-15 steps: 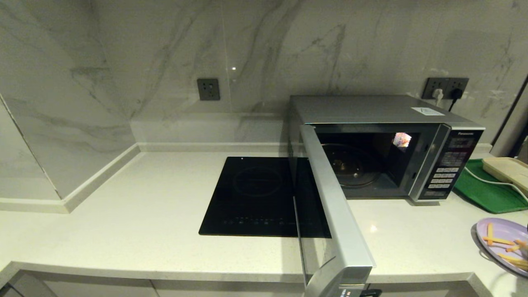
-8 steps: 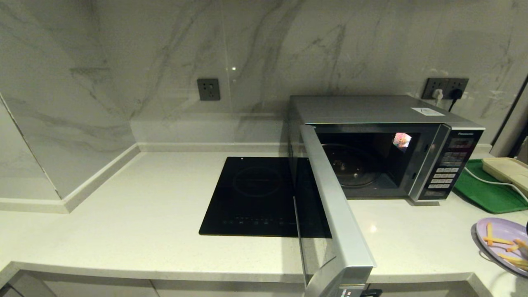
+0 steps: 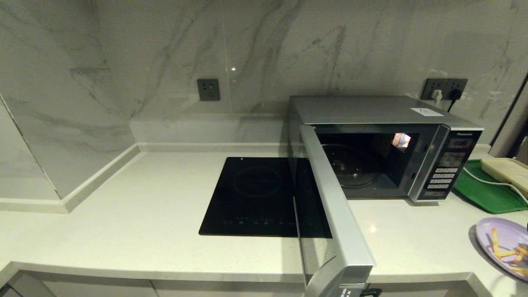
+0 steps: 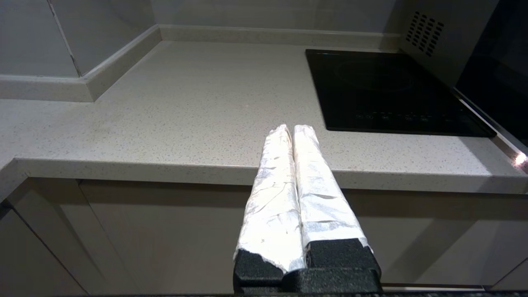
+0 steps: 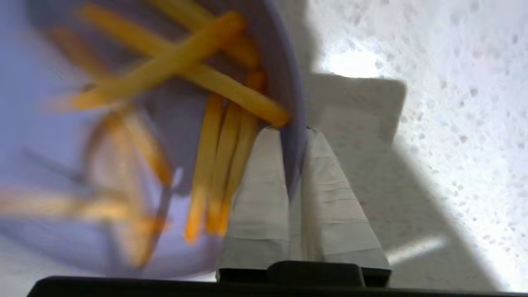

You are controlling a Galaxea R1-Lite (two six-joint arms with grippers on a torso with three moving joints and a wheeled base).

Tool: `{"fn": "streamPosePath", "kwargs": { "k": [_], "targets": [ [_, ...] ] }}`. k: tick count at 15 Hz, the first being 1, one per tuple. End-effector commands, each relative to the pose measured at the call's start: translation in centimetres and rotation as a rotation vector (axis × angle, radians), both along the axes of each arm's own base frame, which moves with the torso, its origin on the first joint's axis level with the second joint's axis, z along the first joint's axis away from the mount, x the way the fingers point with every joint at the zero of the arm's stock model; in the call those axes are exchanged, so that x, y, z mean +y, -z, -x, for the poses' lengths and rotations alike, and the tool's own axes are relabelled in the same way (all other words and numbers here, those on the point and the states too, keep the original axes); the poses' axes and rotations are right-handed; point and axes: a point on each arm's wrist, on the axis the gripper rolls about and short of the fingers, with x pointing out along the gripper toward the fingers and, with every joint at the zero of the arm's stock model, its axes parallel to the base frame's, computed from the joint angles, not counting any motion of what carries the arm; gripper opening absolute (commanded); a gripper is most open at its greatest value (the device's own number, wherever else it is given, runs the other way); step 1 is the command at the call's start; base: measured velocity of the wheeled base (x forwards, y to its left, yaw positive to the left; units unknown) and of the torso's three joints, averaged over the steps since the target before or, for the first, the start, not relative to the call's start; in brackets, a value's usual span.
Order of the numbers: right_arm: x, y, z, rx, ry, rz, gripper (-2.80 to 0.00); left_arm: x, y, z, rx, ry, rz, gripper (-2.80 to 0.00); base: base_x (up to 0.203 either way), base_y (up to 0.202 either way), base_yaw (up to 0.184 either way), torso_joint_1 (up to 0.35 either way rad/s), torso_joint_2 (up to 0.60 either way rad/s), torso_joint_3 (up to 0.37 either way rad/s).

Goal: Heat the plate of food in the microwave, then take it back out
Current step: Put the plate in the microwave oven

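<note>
**A:** Where is the plate of food [image 3: 501,243] sitting?

**B:** In the head view it is lying at the far right of the pale counter [image 3: 144,214], near the front edge and partly cut off by the frame. It is tilting, its left rim sitting higher than the rest. The fries [image 3: 509,253] are gathering toward its lower right side, most of them lying lengthwise down the slope.

**A:** What is holding it?

**B:** The right gripper [image 5: 295,136] is pinching the plate's rim, one wrapped finger inside the plate and one outside, with the rim running between them. The fries are blurred in that close view, so I cannot say exactly how many there are.

**A:** And the microwave [image 3: 383,144]?

**B:** It is standing at the back right of the counter. Its door [image 3: 334,214] is swinging wide open toward the camera, its long edge pointing at the front of the counter. The dark cavity is showing a glass turntable [image 3: 350,165].

**A:** The other arm?

**B:** The left gripper [image 4: 291,132] is hanging in front of the counter's edge, fingers pressed together on nothing, pointing toward a black cooktop [image 3: 264,194].

**A:** Anything else?

**B:** A green tray [image 3: 482,189] is lying right of the microwave, behind the plate.
</note>
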Motion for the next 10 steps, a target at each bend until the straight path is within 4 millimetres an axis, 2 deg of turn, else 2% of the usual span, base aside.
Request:
{"fn": "streamPosePath", "kwargs": {
  "k": [1,6,10],
  "targets": [
    [0.0,0.3,0.2,0.012,0.008,-0.01,-2.8,0.0,0.0,0.0,-0.001,-0.001,0.0,-2.8,0.0,0.0,0.0,0.0,0.0,0.0],
    [-0.1,0.3,0.2,0.014,0.009,-0.01,-2.8,0.0,0.0,0.0,-0.001,-0.001,0.0,-2.8,0.0,0.0,0.0,0.0,0.0,0.0],
    [0.0,-0.7,0.3,-0.01,0.012,0.01,-2.8,0.0,0.0,0.0,-0.001,-0.001,0.0,-2.8,0.0,0.0,0.0,0.0,0.0,0.0]
  ]
}}
